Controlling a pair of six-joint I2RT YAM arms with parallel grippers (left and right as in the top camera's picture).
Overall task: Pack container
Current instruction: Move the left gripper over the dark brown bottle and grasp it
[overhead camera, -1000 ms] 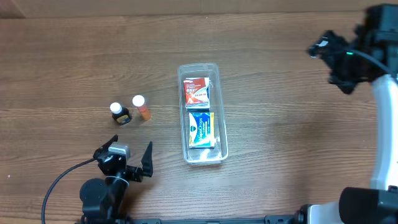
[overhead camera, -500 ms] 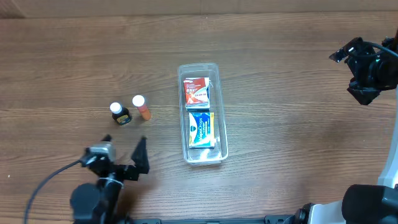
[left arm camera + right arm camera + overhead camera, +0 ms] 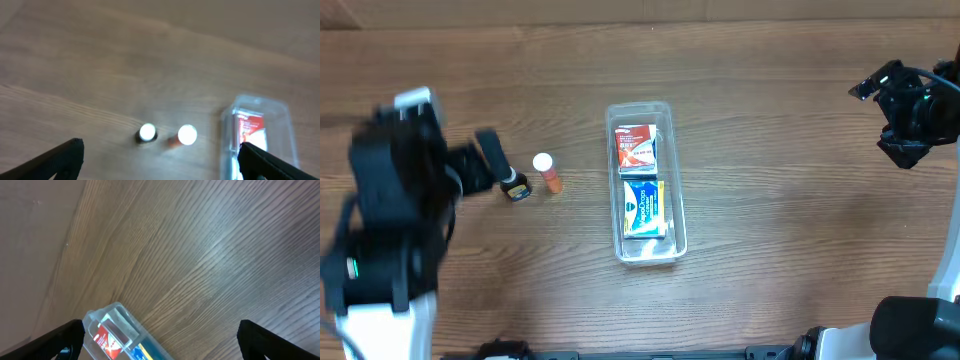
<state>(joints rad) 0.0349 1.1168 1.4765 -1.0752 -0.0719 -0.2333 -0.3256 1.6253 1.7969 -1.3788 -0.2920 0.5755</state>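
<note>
Left wrist: the left gripper gapes wide; just past it a dark bottle and an orange bottle stand side by side. Farther right lies the container, holding a red box and a blue box. The right gripper, also wide, hangs well off to its right.

Overhead cam sat above the bench and looked straight down, far enough out to fit the whole container at frame centre, long axis up-down. Left wrist cam rode high and pitched down past the left tool, fingertips in both bottom corners. View was blurred: dark bottle and orange bottle lower centre, container lower right. Right wrist cam was also high and rolled, right tool tips in the bottom corners, container end lower left. All three shared the container; overhead and left wrist shared both bottles.
</note>
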